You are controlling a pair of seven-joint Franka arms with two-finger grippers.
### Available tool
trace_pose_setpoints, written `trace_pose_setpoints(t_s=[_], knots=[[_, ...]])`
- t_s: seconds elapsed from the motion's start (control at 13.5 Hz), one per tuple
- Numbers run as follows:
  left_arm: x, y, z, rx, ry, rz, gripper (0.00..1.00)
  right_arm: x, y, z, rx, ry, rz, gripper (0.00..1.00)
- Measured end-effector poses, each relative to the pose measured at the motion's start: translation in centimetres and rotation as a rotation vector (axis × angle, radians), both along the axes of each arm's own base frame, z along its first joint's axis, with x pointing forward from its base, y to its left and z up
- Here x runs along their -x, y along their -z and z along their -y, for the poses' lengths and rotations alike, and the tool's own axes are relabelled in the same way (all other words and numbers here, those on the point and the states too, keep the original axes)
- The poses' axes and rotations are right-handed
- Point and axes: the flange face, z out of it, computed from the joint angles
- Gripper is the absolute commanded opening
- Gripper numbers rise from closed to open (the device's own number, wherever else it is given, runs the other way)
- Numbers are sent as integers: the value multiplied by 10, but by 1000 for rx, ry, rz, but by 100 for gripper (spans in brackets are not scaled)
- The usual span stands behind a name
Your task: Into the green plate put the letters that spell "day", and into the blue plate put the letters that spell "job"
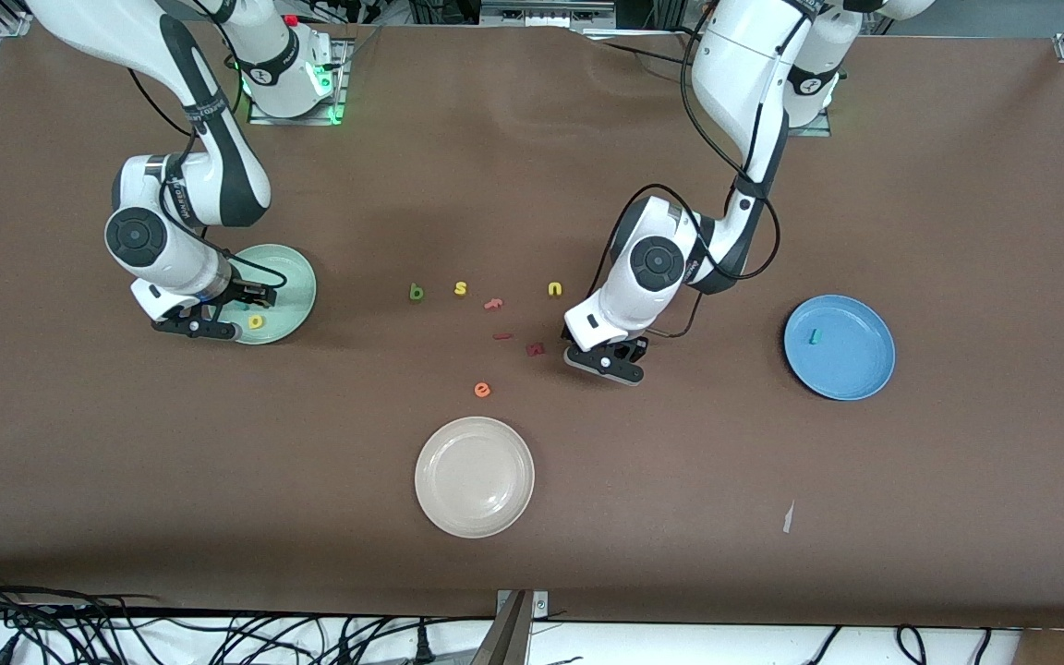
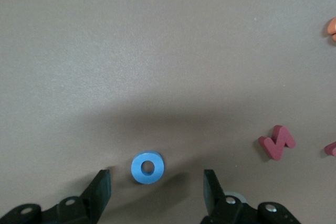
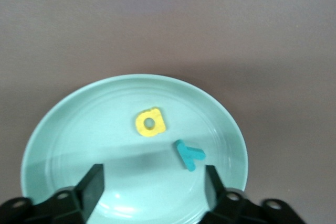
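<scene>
A cream-white plate [image 1: 474,476] sits nearest the front camera on the brown table [image 1: 957,480], holding nothing, with an orange "e" [image 1: 482,390] just above it in the front view. The left gripper [image 1: 608,356] hangs low over the tabletop near the middle of the table with its fingers spread wide and holding nothing; its wrist view shows the blue ring "o" [image 2: 147,168] lying flat on the table between the fingertips [image 2: 101,183], touching neither, and a dark red zigzag letter [image 2: 276,142] lying beside it. The right gripper [image 1: 250,301] hovers over the green plate [image 3: 68,129] at the right arm's end of the table, fingers likewise parted and empty. In that pale mint plate lie the yellow "a" [image 3: 150,122] and the teal "y" [image 3: 188,154], flat, close together but apart. The blue plate [image 1: 855,374], toward the left arm's end, holds one small teal letter [image 1: 814,337]. Loose on the table between the two arms lie the green "b" [image 1: 417,293], a yellow "s" [image 1: 461,288], a pink letter [image 1: 493,303], a yellow "u" [image 1: 555,289] and a small red piece [image 1: 502,336]. Black cables [image 1: 79,633] trail along the table's near edge
</scene>
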Motion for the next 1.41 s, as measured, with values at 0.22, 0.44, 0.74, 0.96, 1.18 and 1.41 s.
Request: trace_pose_setpoints(t_s=[0.22, 0.44, 0.74, 0.96, 1.18, 1.41], knots=[[3, 9, 1, -16, 7, -2, 79, -7, -18, -22, -10, -18, -4, 100], [2, 10, 0, -22, 6, 0, 71, -17, -44, -66, -7, 25, -25, 100], [-1, 9, -2, -25, 3, 5, 53, -6, -57, -151, -9, 168, 6, 100], [-1, 9, -1, -27, 4, 5, 50, 10, -50, -201, -17, 289, 36, 100], [-1, 8, 0, -26, 5, 7, 42, 23, -23, -234, -28, 412, 50, 99], [-2, 7, 0, -25, 5, 8, 33, 33, 4, -260, -47, 488, 71, 99]])
